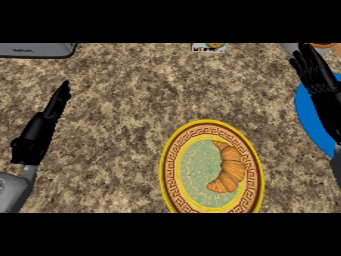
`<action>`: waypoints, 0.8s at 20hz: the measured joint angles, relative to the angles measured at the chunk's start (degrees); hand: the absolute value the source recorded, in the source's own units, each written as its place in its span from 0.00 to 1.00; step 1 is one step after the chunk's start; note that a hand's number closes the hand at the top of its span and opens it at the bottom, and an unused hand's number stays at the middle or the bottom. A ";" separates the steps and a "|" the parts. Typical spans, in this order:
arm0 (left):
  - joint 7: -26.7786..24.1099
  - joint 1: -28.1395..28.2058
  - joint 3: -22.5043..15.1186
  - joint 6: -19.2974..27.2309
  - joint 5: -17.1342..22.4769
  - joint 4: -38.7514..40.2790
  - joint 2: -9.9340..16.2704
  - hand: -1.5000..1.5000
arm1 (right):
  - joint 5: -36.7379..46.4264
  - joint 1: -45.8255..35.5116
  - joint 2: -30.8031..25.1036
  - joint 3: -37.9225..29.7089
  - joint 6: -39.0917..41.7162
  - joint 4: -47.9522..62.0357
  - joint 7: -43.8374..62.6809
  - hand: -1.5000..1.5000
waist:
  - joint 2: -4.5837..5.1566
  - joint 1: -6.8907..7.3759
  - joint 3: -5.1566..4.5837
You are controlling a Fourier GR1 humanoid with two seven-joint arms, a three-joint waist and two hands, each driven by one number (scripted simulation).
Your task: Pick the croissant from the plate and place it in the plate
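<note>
**Operator:** What risks am I facing from this position?

**Technician:** You are looking at a golden-brown curved croissant [229, 172] lying on the right half of a round plate with a yellow rim, a brown key-pattern band and a pale green centre [174, 170]. The robot's right hand [326, 95] is hovering with fingers straight and holding nothing, above the flat blue round plate [306, 107] at the right edge of the view and well apart from the croissant. In my judgement, the main risk is that you are approaching from the far right, so the forearm is likely to sweep across the patterned plate's rim and shift it. A second risk is that you might close on a tapered tip instead of the thick middle, which could let the pastry pivot.

**Operator:** What are the containers holding at present?

**Technician:** The patterned plate is carrying the croissant only. The blue plate is showing nothing on its visible part, but the right hand and the frame edge are hiding much of it, so you cannot confirm the rest. Judged as the destination, it is sitting just right of the patterned plate.

**Operator:** And the other hand?

**Technician:** The left hand [44, 125] is resting at the left over the speckled brown stone counter [121, 100], fingers straight, gripping nothing.
</note>
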 measured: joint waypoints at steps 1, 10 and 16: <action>-0.02 0.59 0.34 -0.01 0.30 -0.06 -0.36 0.50 | 0.93 -0.11 1.11 0.73 -1.46 0.05 1.28 1.00 | -0.21 0.00 0.31; 0.28 4.53 1.84 -0.57 4.23 2.10 -3.52 0.50 | 19.94 1.21 10.11 5.05 -28.81 6.02 14.19 0.00 | -0.62 0.05 0.56; 0.11 6.27 2.46 -1.74 5.93 2.99 -4.68 0.50 | 36.68 6.04 21.21 14.26 -52.99 8.84 14.83 0.00 | -0.88 0.20 1.13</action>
